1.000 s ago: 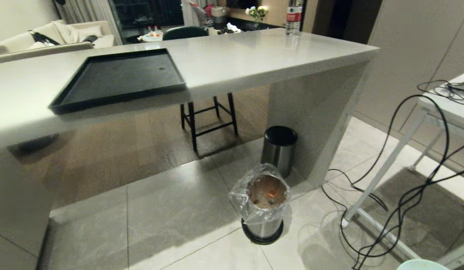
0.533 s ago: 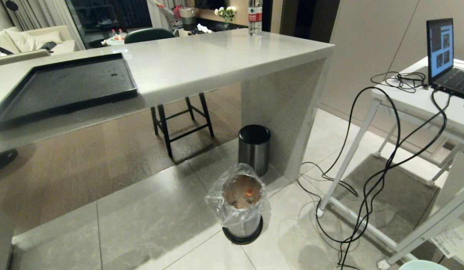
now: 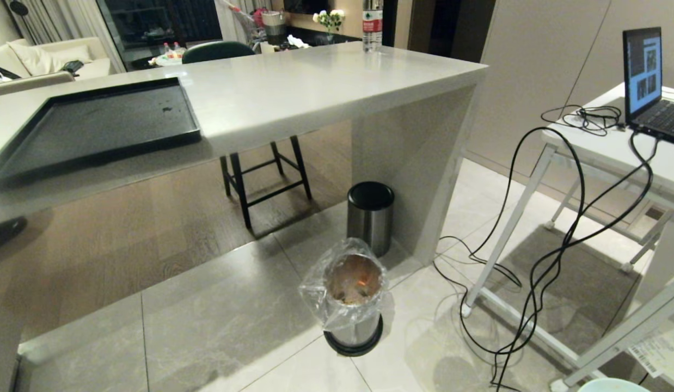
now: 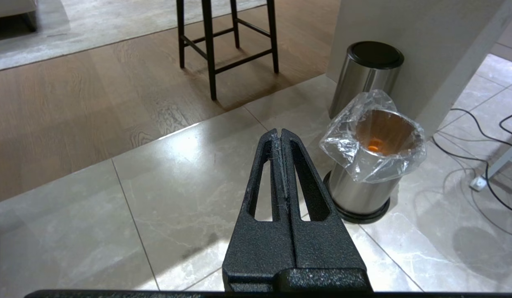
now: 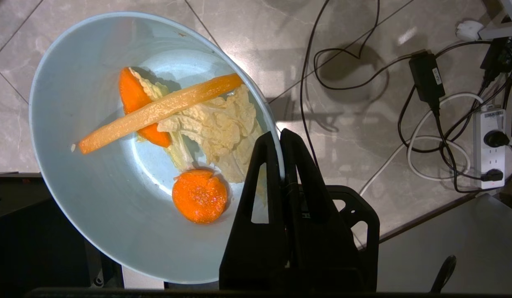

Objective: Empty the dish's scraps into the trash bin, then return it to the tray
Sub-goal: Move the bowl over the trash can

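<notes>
**Dish pinched by right gripper, scraps still inside, bin on floor ahead**

A long grey counter (image 3: 315, 92) ran across the head view, its end panel dropping to the tiled floor (image 3: 206, 326). The tray (image 3: 97, 122) lay flat on the counter at the left, long side roughly parallel to the counter's near edge, nothing standing on it. A white table (image 3: 604, 147) with a laptop (image 3: 644, 81) stood to the right, black cables (image 3: 538, 272) hanging down and looping over the tiles. A dark stool (image 3: 266, 174) stood under the counter.

A steel bin with black lid (image 3: 370, 215) stood against the counter's end panel. Just in front of it, the trash bin (image 3: 353, 296) stood upright, mouth up, its clear plastic bag (image 4: 374, 138) crinkled over the rim; an orange bit showed at the bottom.

The dish (image 5: 115, 165) was over the tiles, off the tray, well right of the trash bin; only a sliver of its rim showed at the head view's bottom right corner. It looked close to level, opening upward. The right gripper (image 5: 281, 136) was pinching the rim, one finger inside, one outside.

The scraps (image 5: 177, 128) lay in the bowl: pale cabbage pieces, a round carrot slice, another orange chunk, and a long carrot strip lying diagonally across the bottom.

The left gripper (image 4: 279, 134) hung over the tiles beside the trash bin, jaws pressed together, holding nothing.
</notes>
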Controlling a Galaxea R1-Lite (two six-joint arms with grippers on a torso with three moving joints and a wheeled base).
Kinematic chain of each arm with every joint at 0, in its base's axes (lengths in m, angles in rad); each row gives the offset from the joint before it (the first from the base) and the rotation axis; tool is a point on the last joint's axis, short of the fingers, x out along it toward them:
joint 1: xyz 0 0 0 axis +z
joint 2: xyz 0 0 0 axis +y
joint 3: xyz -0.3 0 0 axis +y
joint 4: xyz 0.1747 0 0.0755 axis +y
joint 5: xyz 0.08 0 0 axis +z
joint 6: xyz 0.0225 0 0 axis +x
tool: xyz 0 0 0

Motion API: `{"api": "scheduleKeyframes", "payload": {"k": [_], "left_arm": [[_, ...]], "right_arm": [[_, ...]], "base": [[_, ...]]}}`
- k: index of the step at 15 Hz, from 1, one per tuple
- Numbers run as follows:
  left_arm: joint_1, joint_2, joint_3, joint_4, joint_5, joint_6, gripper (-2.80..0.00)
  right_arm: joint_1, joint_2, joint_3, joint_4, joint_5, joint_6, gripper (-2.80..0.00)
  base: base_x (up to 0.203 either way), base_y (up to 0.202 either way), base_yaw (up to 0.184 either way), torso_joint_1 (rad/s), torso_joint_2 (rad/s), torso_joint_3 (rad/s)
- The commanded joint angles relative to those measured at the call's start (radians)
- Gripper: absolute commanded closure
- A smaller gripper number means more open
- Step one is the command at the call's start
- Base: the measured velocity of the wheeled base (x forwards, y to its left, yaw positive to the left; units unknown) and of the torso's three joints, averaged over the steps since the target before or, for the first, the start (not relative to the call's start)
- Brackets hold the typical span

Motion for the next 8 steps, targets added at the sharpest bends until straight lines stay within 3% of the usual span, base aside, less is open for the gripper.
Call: {"api": "scheduleKeyframes", "payload": {"k": [1, 8], "left_arm": [[0.0, 0.001, 0.0, 0.0, 0.0, 0.0, 0.0], [0.0, 0.001, 0.0, 0.0, 0.0, 0.0, 0.0]], "right_arm": [[0.001, 0.002, 0.0, 0.003, 0.001, 0.001, 0.0], [0.007, 0.001, 0.0, 0.002, 0.001, -0.001, 0.0]], "base": [[0.0, 0.0, 0.0, 0.0, 0.0, 0.0], [0.0, 0.0, 0.0, 0.0, 0.0, 0.0]]}}
